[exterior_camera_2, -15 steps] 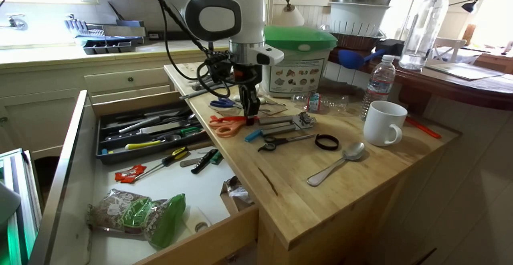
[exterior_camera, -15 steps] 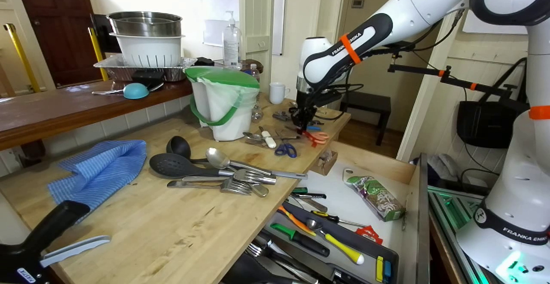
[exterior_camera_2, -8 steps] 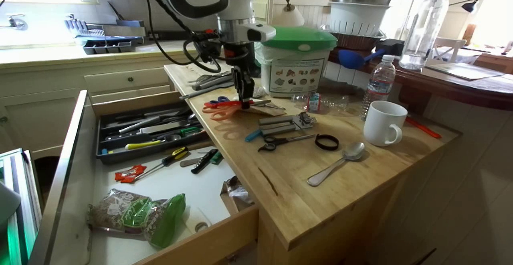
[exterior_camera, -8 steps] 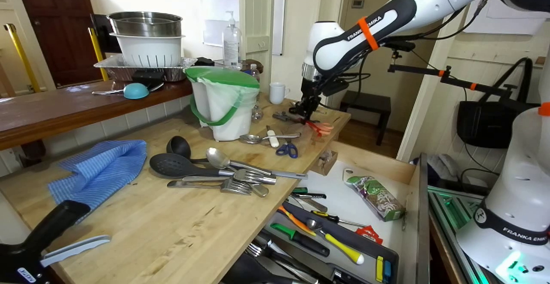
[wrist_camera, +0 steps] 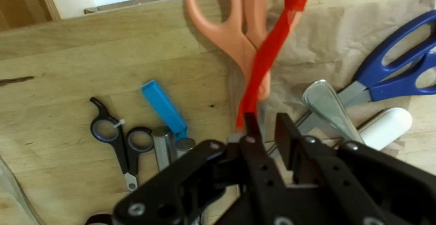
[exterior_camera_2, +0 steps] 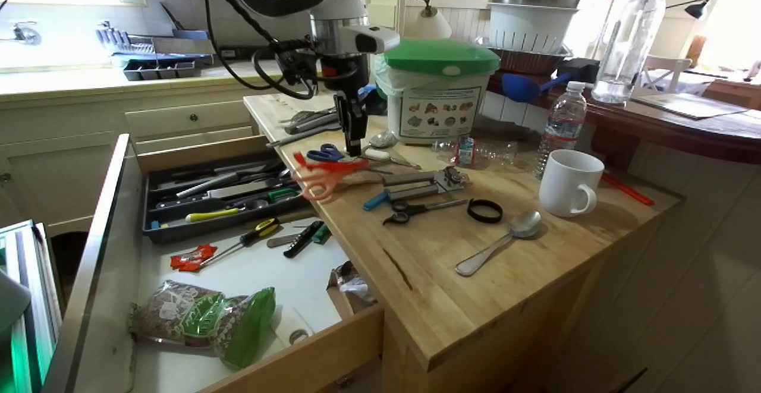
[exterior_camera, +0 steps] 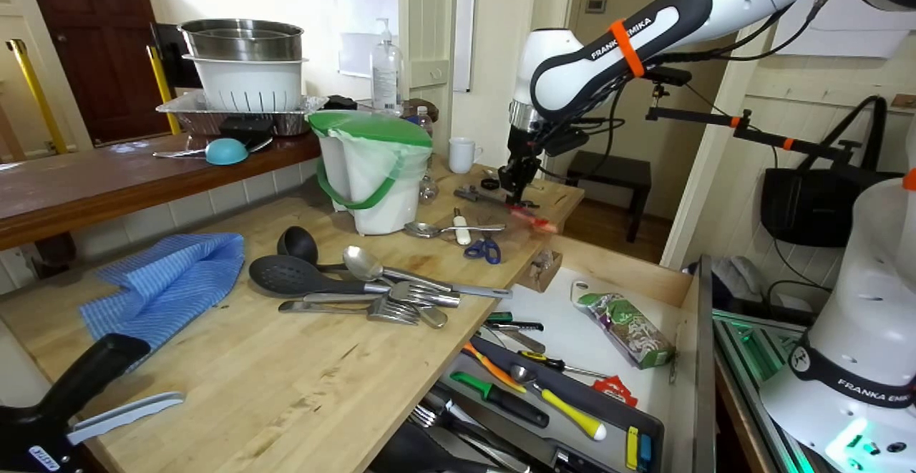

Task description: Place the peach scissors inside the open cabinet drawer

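Peach scissors [wrist_camera: 238,49] hung over the tabletop [wrist_camera: 78,60] in the wrist view, held by the narrowly pinched gripper [wrist_camera: 267,123]. In an exterior view the carry seemed begun; next they needed swinging over the open drawer [exterior_camera_2: 261,274], then lowering. In an exterior view their loops [exterior_camera: 547,227] sat nearer that drawer than a second earlier.

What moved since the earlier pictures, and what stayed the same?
The gripper, keeping its grip on the peach scissors, lifted them and moved them toward the open drawer. The blue scissors and white-handled tool shifted a little too. Nothing was let go or newly grabbed. The mug, the green-lidded bucket and the drawer stayed where they were.
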### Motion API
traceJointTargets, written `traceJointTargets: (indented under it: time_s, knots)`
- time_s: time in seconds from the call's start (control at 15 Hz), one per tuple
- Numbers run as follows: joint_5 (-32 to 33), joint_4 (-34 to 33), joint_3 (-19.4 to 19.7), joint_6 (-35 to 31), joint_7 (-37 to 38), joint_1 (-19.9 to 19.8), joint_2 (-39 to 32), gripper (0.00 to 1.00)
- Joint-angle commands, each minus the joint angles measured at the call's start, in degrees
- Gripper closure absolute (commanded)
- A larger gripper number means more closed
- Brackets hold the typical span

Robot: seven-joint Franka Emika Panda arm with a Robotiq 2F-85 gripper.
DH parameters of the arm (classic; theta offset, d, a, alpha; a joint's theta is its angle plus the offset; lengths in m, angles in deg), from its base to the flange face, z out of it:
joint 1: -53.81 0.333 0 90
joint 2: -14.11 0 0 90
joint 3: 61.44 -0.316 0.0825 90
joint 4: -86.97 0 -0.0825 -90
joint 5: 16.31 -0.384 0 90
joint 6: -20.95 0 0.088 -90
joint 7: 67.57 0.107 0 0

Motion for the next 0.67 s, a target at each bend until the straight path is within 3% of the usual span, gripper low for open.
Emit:
traceJointTargets:
  time_s: [0.0, 0.27, 0.33, 0.6]
  knots:
    - [0.80, 1.11, 0.30, 1.58, 0.45, 0.33, 1.19, 1.00]
    - [0.88, 0.57, 0.35, 2.70, 0.58, 0.28, 0.45, 1.00]
    - [1.08, 0.60, 0.40, 2.93, 0.21, 0.22, 0.23, 0.76]
    - [0.88, 1.13, 0.58, 4.69, -1.47, -0.15, -0.23, 0.51]
